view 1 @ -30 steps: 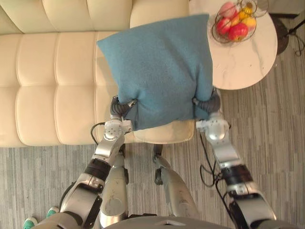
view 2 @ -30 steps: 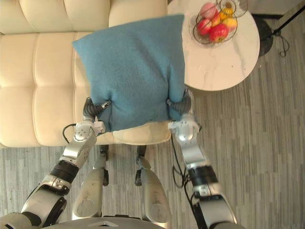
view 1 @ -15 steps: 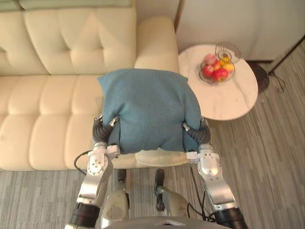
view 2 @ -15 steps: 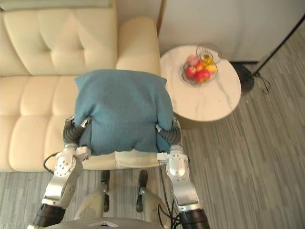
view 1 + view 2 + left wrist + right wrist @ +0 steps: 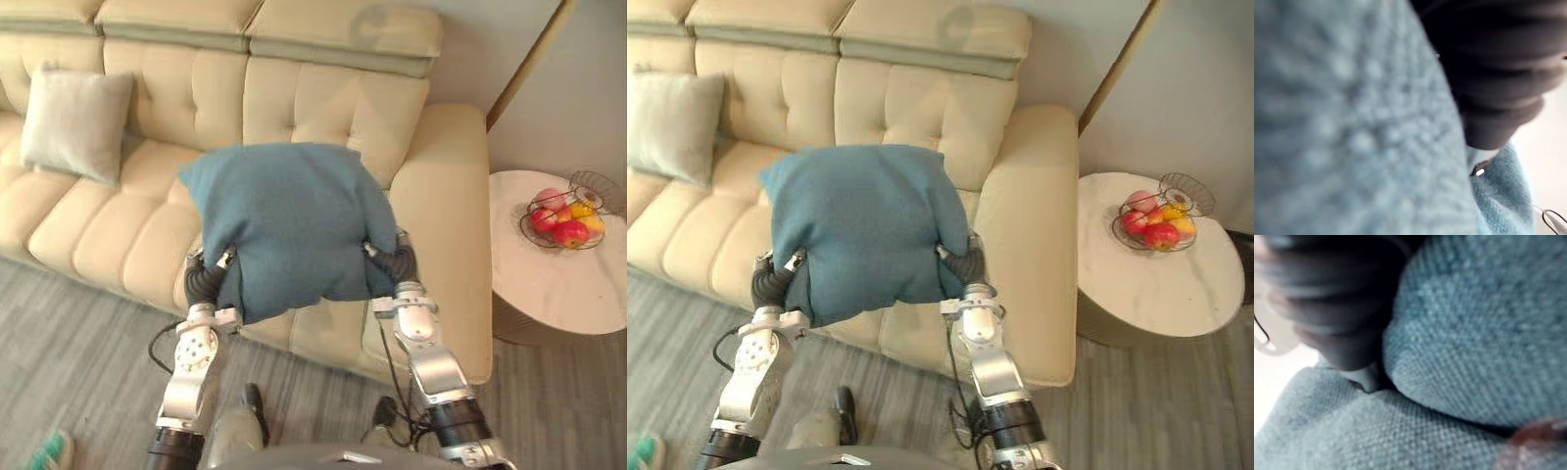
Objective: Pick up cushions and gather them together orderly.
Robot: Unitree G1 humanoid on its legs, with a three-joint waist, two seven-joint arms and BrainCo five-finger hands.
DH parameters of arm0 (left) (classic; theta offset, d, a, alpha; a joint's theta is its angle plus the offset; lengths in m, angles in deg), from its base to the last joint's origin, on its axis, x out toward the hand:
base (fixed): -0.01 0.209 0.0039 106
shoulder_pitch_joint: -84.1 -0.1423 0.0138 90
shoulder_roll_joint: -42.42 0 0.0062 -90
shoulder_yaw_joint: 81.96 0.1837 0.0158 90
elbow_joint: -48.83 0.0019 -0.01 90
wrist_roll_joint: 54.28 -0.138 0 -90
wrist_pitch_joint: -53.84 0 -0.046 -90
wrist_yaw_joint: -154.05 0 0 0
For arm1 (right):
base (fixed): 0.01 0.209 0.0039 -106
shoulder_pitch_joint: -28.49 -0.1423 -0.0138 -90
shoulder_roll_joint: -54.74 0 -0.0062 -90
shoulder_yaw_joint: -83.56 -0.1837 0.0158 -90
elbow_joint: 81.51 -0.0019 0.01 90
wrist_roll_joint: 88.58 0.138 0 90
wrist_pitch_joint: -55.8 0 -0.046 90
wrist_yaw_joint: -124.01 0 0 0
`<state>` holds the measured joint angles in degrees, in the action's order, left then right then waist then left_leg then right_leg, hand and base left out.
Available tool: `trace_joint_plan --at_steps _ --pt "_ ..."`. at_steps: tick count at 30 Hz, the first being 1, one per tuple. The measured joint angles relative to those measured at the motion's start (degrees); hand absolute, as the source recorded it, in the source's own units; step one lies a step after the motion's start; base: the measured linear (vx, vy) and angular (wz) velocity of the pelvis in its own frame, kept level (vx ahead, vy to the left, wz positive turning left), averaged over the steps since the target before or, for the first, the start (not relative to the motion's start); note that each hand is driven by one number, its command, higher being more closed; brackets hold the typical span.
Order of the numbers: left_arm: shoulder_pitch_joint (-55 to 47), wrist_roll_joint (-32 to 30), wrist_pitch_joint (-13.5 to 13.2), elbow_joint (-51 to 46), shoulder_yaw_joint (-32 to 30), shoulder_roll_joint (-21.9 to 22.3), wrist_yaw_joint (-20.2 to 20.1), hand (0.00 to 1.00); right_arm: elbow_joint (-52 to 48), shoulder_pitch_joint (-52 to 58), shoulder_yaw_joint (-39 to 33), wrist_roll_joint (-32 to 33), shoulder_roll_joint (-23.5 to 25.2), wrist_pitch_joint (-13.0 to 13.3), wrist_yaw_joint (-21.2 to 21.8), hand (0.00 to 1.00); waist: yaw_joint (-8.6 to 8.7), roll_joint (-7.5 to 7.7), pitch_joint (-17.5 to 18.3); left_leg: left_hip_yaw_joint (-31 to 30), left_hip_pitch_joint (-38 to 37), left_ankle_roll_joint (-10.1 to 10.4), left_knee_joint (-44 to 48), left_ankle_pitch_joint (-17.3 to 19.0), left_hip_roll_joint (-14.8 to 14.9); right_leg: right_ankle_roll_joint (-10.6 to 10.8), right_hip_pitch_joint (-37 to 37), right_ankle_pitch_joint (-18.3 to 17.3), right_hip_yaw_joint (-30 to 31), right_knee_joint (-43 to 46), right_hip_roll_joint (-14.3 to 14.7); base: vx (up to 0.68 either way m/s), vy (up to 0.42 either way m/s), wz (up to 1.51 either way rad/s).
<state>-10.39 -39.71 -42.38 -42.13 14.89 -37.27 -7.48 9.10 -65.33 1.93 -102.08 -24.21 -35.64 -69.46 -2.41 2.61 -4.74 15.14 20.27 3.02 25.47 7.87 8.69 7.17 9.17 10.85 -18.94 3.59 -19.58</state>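
Observation:
A blue cushion [image 5: 289, 225] hangs over the cream sofa's seat [image 5: 118, 235], clamped between my two hands at its lower corners. My left hand [image 5: 203, 282] presses into its left side and my right hand [image 5: 392, 264] into its right side. Blue cloth wraps over the dark cover of each hand in the wrist views, where the blue cushion [image 5: 1352, 122] lies right against my left hand [image 5: 1498, 73] and my right hand [image 5: 1337, 308]. A pale grey cushion [image 5: 76, 122] leans upright against the sofa's backrest at the far left.
The sofa's broad right armrest [image 5: 446, 235] lies just right of my right hand. Beyond it stands a round white marble table [image 5: 558, 294] with a wire basket of fruit [image 5: 563, 220]. Grey plank floor [image 5: 78, 362] runs along the sofa's front.
The camera has swung up and to the left, bringing the backrest and the grey cushion into view. The blue cushion stays clamped between both hands as before.

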Motion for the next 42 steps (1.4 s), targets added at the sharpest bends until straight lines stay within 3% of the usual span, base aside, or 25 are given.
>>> trace_joint_plan --at_steps 2,3,4,5,7,9,10,12,13,16,18,20,22,26,28,30,32,33,34,36,39,42 --pt "-1.2 -0.1 0.8 1.7 0.1 0.1 -0.2 1.00 0.4 2.1 0.4 -0.5 -0.2 -0.1 0.8 1.00 -0.55 0.38 -0.4 1.4 0.6 -1.9 4.6 4.1 -0.6 -0.3 4.0 0.1 3.7 7.1 -2.3 -0.10 0.347 -0.36" --pt "-1.7 -0.2 1.6 2.0 0.1 0.0 -0.5 1.00 0.4 3.1 0.5 -0.5 -0.2 -0.1 0.7 1.00 -0.16 0.68 -1.0 2.8 0.5 -3.8 4.5 4.7 -1.8 -3.9 8.2 -0.7 6.1 13.5 -4.0 -0.11 0.293 -0.24" --pt "-1.9 -0.2 1.8 2.0 0.1 0.0 -0.6 1.00 0.7 3.3 0.5 -0.5 -0.2 -0.2 0.8 1.00 0.54 0.76 -1.3 2.9 0.3 -4.6 4.1 4.7 -2.4 -5.6 9.8 -2.9 7.2 17.5 -3.8 -0.09 0.253 -0.14" --pt "-2.2 -0.2 2.1 2.0 0.1 0.0 -1.0 1.00 1.0 3.6 0.5 -0.5 -0.1 -0.5 0.8 1.00 1.09 1.18 -2.1 3.0 -1.0 -5.2 2.8 4.6 -3.3 -5.7 11.1 -7.4 9.7 22.4 -1.9 -0.04 0.123 -0.04" --pt "-2.3 -0.2 2.7 2.0 0.6 0.1 -2.0 1.00 1.0 4.5 0.4 -0.4 -0.5 -0.8 1.0 1.00 1.60 1.12 -3.4 2.4 -3.4 -6.5 -0.8 3.6 -4.3 -4.1 10.6 -16.8 11.9 26.1 6.0 -0.02 0.072 -0.05" --pt "-2.0 -0.3 2.7 2.0 0.6 -0.1 -2.6 1.00 1.0 4.3 0.3 -0.3 -0.6 -0.8 0.9 1.00 2.58 1.47 -3.6 2.1 -3.4 -7.0 -3.7 2.0 -5.3 -4.4 11.0 -19.6 9.6 23.3 11.9 0.01 0.010 0.06" --pt "-2.0 -0.3 2.8 2.0 0.7 -0.1 -2.6 1.00 1.0 4.2 0.3 -0.3 -0.7 -0.8 0.9 1.00 2.81 1.49 -3.7 2.1 -3.4 -7.2 -4.1 1.7 -5.6 -5.1 11.0 -19.9 9.0 22.3 12.7 0.07 -0.021 0.23" --pt "-1.7 -1.3 3.0 1.1 1.6 0.1 -2.9 1.00 1.0 3.8 -0.1 0.1 -2.4 -0.8 1.1 1.00 3.61 -0.28 -4.8 0.3 -3.5 -8.4 -5.7 0.4 -5.7 -6.5 12.2 -21.1 8.9 22.0 14.0 0.10 -0.028 0.10" --pt "-1.5 -1.3 3.0 1.0 1.6 0.1 -2.9 1.00 0.9 3.9 -0.2 0.4 -2.5 -0.8 1.5 1.00 3.74 -0.37 -4.8 -0.2 -3.5 -7.9 -6.3 0.0 -5.8 -6.6 12.8 -20.9 9.2 21.6 14.2 0.10 -0.047 0.33" --pt "-0.6 -1.4 3.3 0.9 3.5 0.1 -3.7 1.00 -0.4 7.0 -1.4 0.8 -3.0 -0.8 1.7 1.00 6.36 -0.73 -5.1 -6.5 -3.5 -5.4 -6.4 0.5 -7.7 -7.7 11.8 -19.3 11.7 20.2 15.0 0.18 -0.161 1.02" --pt "-1.4 -1.4 3.3 -0.6 5.3 0.4 -4.9 1.00 -2.9 10.5 -2.7 0.8 -3.0 -0.8 1.8 1.00 5.82 -1.63 -5.1 -8.7 -3.4 -3.2 -4.5 1.6 -6.9 -8.4 10.3 -21.2 7.7 22.0 14.5 0.33 -0.254 0.87" --pt "-1.8 -1.4 3.3 -2.5 5.4 1.1 -5.0 1.00 -6.8 12.4 -2.7 0.8 -3.0 -1.3 1.7 1.00 5.66 -2.52 -5.1 -7.1 -2.5 -1.2 -1.2 1.4 -3.9 -9.1 8.4 -21.7 4.4 21.6 15.6 0.27 -0.206 0.37" --pt "-2.1 -1.4 3.3 -3.1 5.4 1.3 -5.0 1.00 -10.2 14.1 -2.7 0.8 -3.0 -1.4 1.5 1.00 5.70 -2.56 -5.1 -4.1 -2.5 -1.0 0.8 1.2 -2.4 -9.1 6.4 -21.7 3.7 20.4 16.2 0.19 -0.098 0.16" --pt "-3.0 -1.4 3.2 -5.6 4.8 1.6 -5.0 1.00 -17.9 15.0 -2.6 0.8 -4.4 -1.4 0.4 1.00 3.80 -2.77 -5.0 3.7 0.3 -1.4 12.3 0.8 2.0 -9.1 3.6 -21.7 7.2 16.4 17.6 0.15 0.023 -0.38" --pt "-3.2 -1.4 2.8 -6.1 4.7 2.4 -5.1 1.00 -18.8 14.7 -2.6 0.8 -4.9 -1.4 0.2 1.00 3.13 -2.90 -5.0 4.3 1.6 -2.3 14.2 3.5 3.1 -9.1 2.7 -21.6 9.5 14.8 17.5 0.15 0.153 -0.56" --pt "-3.5 -1.4 2.6 -6.1 4.6 2.9 -5.5 1.00 -18.8 14.8 -2.6 0.8 -4.7 -1.4 0.1 1.00 2.32 -2.86 -5.0 3.3 1.6 -1.5 10.9 6.4 5.0 -9.0 1.8 -21.7 13.2 14.2 17.1 0.13 0.204 -0.66" --pt "-4.1 -1.4 2.6 -6.1 4.5 3.0 -5.7 1.00 -18.7 14.9 -2.6 0.8 -4.7 -1.4 0.2 1.00 1.44 -2.93 -5.0 -1.8 1.4 -0.7 3.1 5.8 4.0 -6.8 1.7 -22.0 16.7 14.3 16.2 0.11 0.324 -0.85" --pt "-4.7 -1.4 2.6 -6.1 4.5 3.1 -5.9 1.00 -18.5 15.1 -2.6 0.8 -4.7 -1.4 0.2 1.00 0.43 -3.57 -4.8 -6.5 -0.6 0.8 -4.3 1.9 3.5 -4.8 2.3 -22.8 19.0 15.5 16.3 0.12 0.449 -1.04" --pt "-5.2 -1.4 2.7 -5.9 4.4 2.9 -6.0 1.00 -17.5 15.1 -2.3 0.8 -4.1 -1.4 0.3 1.00 0.23 -3.09 -4.9 -6.0 -1.0 3.0 -3.5 -1.9 2.7 -3.1 2.6 -23.5 20.7 16.3 15.8 0.11 0.375 -0.75" --pt "-5.9 -1.5 2.9 -6.1 4.4 2.7 -6.0 1.00 -17.4 16.7 -2.3 0.8 -2.4 -1.4 0.3 1.00 0.52 -2.24 -4.7 -7.4 0.0 1.6 0.4 -0.7 0.4 -2.2 2.7 -22.1 21.8 15.3 13.6 0.11 0.330 -0.33" --pt "-7.9 -1.4 2.8 -7.0 4.2 2.0 -6.0 1.00 -17.3 17.1 -1.3 0.8 -2.2 -1.4 0.9 1.00 -0.33 -2.23 -4.7 -5.3 0.0 0.1 4.0 2.5 0.6 -0.9 2.7 -19.5 24.8 13.2 13.2 0.05 0.249 -0.66" --pt "-8.7 -1.4 2.8 -7.4 4.2 2.0 -6.3 1.00 -17.4 17.1 -1.3 0.8 -2.2 -1.4 0.9 1.00 -0.70 -2.11 -4.6 -3.1 -0.7 -0.1 4.4 4.8 0.9 0.0 3.0 -17.7 27.6 10.6 13.4 -0.02 0.131 -0.70"
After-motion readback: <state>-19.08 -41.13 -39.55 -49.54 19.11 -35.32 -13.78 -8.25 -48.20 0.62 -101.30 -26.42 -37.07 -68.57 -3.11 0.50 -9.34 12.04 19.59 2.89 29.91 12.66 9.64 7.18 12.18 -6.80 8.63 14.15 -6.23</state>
